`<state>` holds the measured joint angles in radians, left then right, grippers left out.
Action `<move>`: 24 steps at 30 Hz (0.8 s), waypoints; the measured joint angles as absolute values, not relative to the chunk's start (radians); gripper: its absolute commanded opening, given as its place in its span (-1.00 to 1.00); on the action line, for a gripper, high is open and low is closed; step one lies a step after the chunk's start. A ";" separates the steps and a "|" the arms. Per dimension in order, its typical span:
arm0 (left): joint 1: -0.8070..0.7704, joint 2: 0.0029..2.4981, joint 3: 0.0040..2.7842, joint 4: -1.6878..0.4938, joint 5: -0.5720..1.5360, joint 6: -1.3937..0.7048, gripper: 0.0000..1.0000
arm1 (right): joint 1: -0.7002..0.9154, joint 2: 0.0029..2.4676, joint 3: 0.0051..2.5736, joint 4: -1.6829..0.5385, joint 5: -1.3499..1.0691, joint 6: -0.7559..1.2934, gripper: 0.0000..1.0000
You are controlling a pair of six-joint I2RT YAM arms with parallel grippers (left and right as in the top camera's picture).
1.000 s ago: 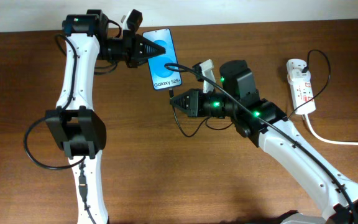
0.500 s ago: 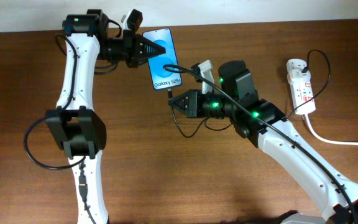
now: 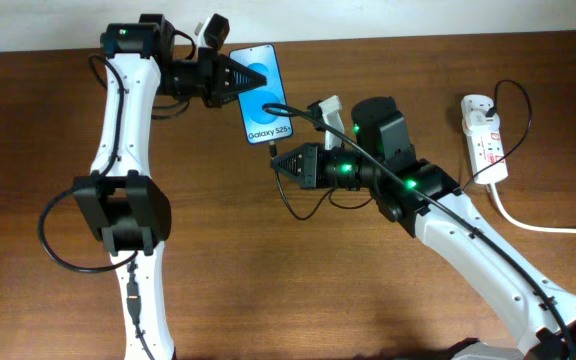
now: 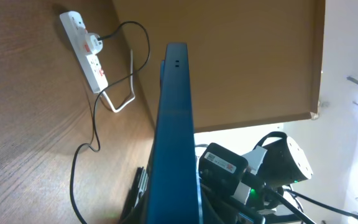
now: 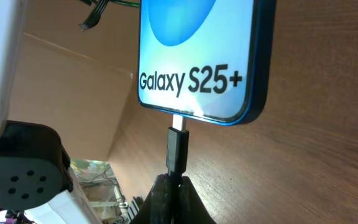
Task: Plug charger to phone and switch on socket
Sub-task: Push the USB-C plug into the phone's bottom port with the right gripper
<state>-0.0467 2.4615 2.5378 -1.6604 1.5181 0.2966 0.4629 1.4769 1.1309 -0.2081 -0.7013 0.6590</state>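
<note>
The phone, blue screen lit with "Galaxy S25+", is held up above the table's back. My left gripper is shut on its upper left part; the left wrist view shows the phone's blue edge between the jaws. My right gripper is shut on the charger's small black plug, whose metal tip touches the phone's bottom port. The thin black cable runs back to the white socket strip at the far right, also seen in the left wrist view.
A thick white cord leaves the socket toward the right edge. A white adapter sits in the strip's far end. Cable slack loops under my right wrist.
My right gripper has stayed still at the phone's bottom edge with the plug. The left arm and phone have not moved.
</note>
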 measured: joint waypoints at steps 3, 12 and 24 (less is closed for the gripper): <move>-0.047 2.461 2.538 -1.660 1.519 0.297 -1.00 | 0.463 1.477 1.131 -0.208 -0.701 0.659 -0.92; -0.059 2.461 2.538 -1.660 1.518 0.297 -1.00 | 0.463 1.477 1.131 -0.208 -0.700 0.660 -0.92; -0.064 2.461 2.538 -1.665 1.518 0.297 -1.00 | 0.463 1.477 1.127 -0.192 -0.700 0.665 -0.92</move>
